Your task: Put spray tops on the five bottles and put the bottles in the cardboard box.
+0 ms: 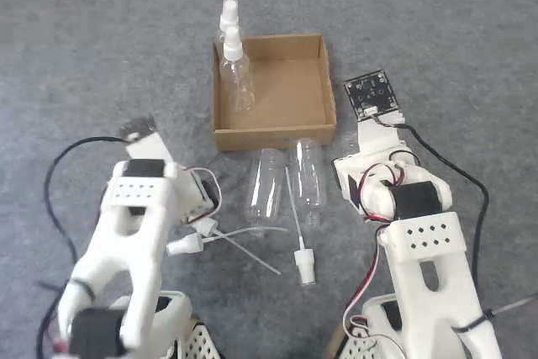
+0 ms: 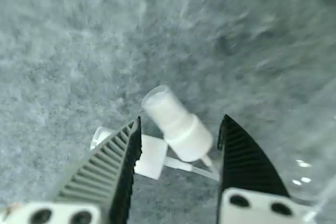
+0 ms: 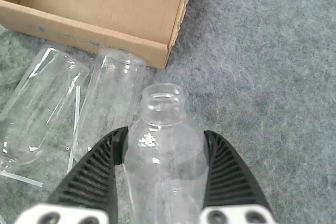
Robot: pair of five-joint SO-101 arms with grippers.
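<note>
Grey carpet (image 1: pixel 84 56) open right of box (image 1: pixel 273 134); left gripper (image 2: pixel 181 121) agape astride spray top (image 2: pixel 176 125); right gripper (image 3: pixel 165 131) clamped on capless bottle (image 3: pixel 163 161) near box corner.

The box's (image 1: pixel 273 136) right side is free for me; two capped bottles stand at its left, two bare bottles (image 1: pixel 267 187) block its front.

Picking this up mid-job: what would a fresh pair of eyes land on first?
The right gripper has its jaws clamped on a clear plastic bottle with a bare open neck, near the brown cardboard box. The left gripper has its jaws open either side of a white spray top on the grey carpet. Two capped clear bottles stand inside the box by its left wall.
</note>
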